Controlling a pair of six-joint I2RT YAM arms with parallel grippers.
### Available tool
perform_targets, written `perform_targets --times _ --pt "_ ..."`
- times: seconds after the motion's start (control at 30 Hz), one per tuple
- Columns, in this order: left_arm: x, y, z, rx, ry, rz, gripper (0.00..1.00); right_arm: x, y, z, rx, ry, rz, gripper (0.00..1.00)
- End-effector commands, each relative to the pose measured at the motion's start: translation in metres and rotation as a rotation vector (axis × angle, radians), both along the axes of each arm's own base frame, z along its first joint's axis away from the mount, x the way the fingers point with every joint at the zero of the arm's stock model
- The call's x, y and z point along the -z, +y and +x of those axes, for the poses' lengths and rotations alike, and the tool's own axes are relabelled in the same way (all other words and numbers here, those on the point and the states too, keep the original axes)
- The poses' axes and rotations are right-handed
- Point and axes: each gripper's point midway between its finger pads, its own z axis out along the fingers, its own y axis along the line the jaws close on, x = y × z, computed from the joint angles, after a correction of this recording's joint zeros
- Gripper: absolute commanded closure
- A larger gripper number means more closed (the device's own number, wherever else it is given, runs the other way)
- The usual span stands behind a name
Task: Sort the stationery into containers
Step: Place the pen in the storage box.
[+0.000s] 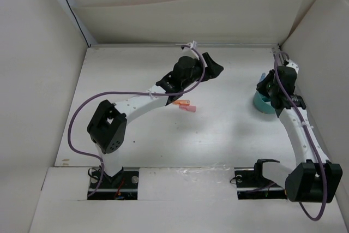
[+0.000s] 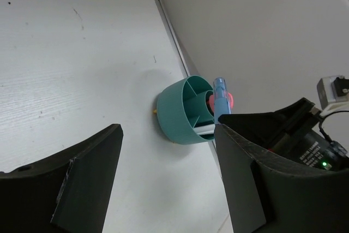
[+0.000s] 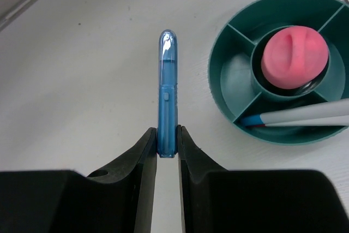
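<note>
- The right hand (image 3: pixel 167 135) is clamped on the near end of the light blue capsule (image 3: pixel 167 94). Most of the capsule's length sticks out past the fingertips, probably so that the free end can go into a compartment first.
- The capsule is in the air just beside the teal organizer (image 3: pixel 234 80), to its left in the right wrist view and not yet over it. In that view it casts no shadow on the rim.
- A pink rounded piece (image 3: pixel 294 55) fills the organizer's central hub, and a white pen (image 3: pixel 311 114) lies across the nearest compartment with one end over the rim. The compartment facing the capsule looks bare, which makes it the likely target.
- The step in hand seems to be carrying the capsule sideways over that compartment and then letting go. Releasing where it is now would drop it on the desk (image 1: pixel 163 140).
- The left hand (image 2: pixel 168 135) hovers with its fingers spread wide and nothing between them. It is turned toward the organizer but well apart from it.
- A small orange piece (image 1: pixel 182 102) and a pink piece (image 1: pixel 189 108) lie close together on the desk under the left arm, unsorted. They are probably that arm's next job.
</note>
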Motion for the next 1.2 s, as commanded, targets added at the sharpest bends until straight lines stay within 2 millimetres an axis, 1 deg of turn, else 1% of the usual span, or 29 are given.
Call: perform_targets --times 0.0,0.03,0.07,0.1,0.13,0.17,0.2,0.23,0.27,0.33,0.43,0.47,0.53,0.6,0.63,0.67,0.7,0.73,0.77,0.8,0.87,0.9,0.93,1.07,1.1,1.13,1.17 --pt "-0.037 0.01 -0.004 -0.007 -0.068 -0.052 0.35 0.0 -0.019 0.002 0.076 0.033 -0.035 1.0" --pt "-0.037 0.01 -0.004 -0.007 -0.068 -0.052 0.35 -0.005 -0.026 0.003 0.106 0.024 -0.048 1.0" --pt "-0.037 0.01 -0.004 -0.007 -0.068 -0.052 0.35 -0.002 -0.027 0.004 0.106 0.034 -0.048 1.0" --pt "-0.032 0.007 -0.004 0.002 -0.061 -0.046 0.35 0.001 -0.03 0.005 0.121 0.042 -0.04 1.0" --pt "-0.032 0.007 -0.004 0.002 -0.06 -0.046 0.35 0.003 -0.037 0.002 0.144 0.052 -0.044 1.0" --pt "-0.032 0.006 -0.005 0.013 -0.06 -0.047 0.35 0.003 -0.037 0.002 0.149 0.05 -0.037 1.0" --pt "-0.032 0.01 -0.002 0.004 -0.06 -0.047 0.35 0.007 -0.039 0.003 0.151 0.061 -0.028 1.0" --pt "-0.029 0.008 0.0 0.004 -0.06 -0.047 0.35 0.009 -0.038 0.006 0.149 0.061 -0.015 1.0" --pt "-0.025 0.007 -0.002 0.014 -0.052 -0.041 0.35 0.014 -0.043 0.004 0.154 0.071 0.001 1.0" --pt "-0.025 0.007 -0.003 0.024 -0.052 -0.042 0.35 0.016 -0.046 0.006 0.159 0.068 0.023 1.0" --pt "-0.025 0.006 -0.005 0.033 -0.051 -0.043 0.35 0.023 -0.045 0.004 0.145 0.075 0.064 1.0" --pt "-0.025 0.006 -0.005 0.033 -0.051 -0.043 0.35 0.021 -0.044 0.006 0.15 0.064 0.071 1.0" --pt "-0.025 0.004 -0.007 0.045 -0.05 -0.044 0.35 0.025 -0.049 0.004 0.172 0.074 0.058 1.0" --pt "-0.018 0.002 -0.007 0.056 -0.042 -0.039 0.35 0.033 -0.05 0.003 0.173 0.093 0.067 1.0" --pt "-0.018 0.001 -0.009 0.063 -0.035 -0.046 0.35 0.033 -0.05 0.003 0.173 0.093 0.067 1.0" --pt "-0.018 0.001 -0.009 0.063 -0.035 -0.046 0.35 0.041 -0.048 0.002 0.164 0.113 0.076 1.0" --pt "-0.02 0.001 -0.009 0.064 -0.041 -0.052 0.35 0.039 -0.048 0.004 0.163 0.103 0.075 1.0" --pt "-0.016 0.002 -0.009 0.063 -0.035 -0.046 0.35 0.042 -0.048 0.005 0.163 0.114 0.076 1.0" --pt "-0.016 0.001 -0.01 0.073 -0.034 -0.047 0.35 0.041 -0.048 0.006 0.163 0.105 0.075 1.0" --pt "-0.011 0.001 -0.011 0.073 -0.027 -0.041 0.35 0.045 -0.049 0.007 0.158 0.118 0.069 1.0" --pt "-0.018 0.002 -0.012 0.073 -0.041 -0.053 0.35 0.048 -0.048 0.009 0.151 0.121 0.075 1.0" --pt "-0.014 0.003 -0.012 0.073 -0.034 -0.047 0.35 0.049 -0.046 0.012 0.14 0.126 0.084 1.0" --pt "-0.014 0.003 -0.012 0.073 -0.034 -0.047 0.35 0.051 -0.045 0.015 0.132 0.126 0.089 1.0" --pt "-0.014 0.003 -0.012 0.073 -0.034 -0.047 0.35 0.054 -0.043 0.016 0.124 0.134 0.096 1.0" --pt "-0.018 0.002 -0.012 0.073 -0.041 -0.053 0.35 0.056 -0.043 0.018 0.124 0.134 0.096 1.0" --pt "-0.018 0.002 -0.012 0.073 -0.041 -0.053 0.35 0.06 -0.043 0.016 0.124 0.143 0.098 1.0" --pt "-0.018 0.002 -0.012 0.073 -0.041 -0.053 0.35 0.058 -0.045 0.017 0.123 0.132 0.104 1.0"
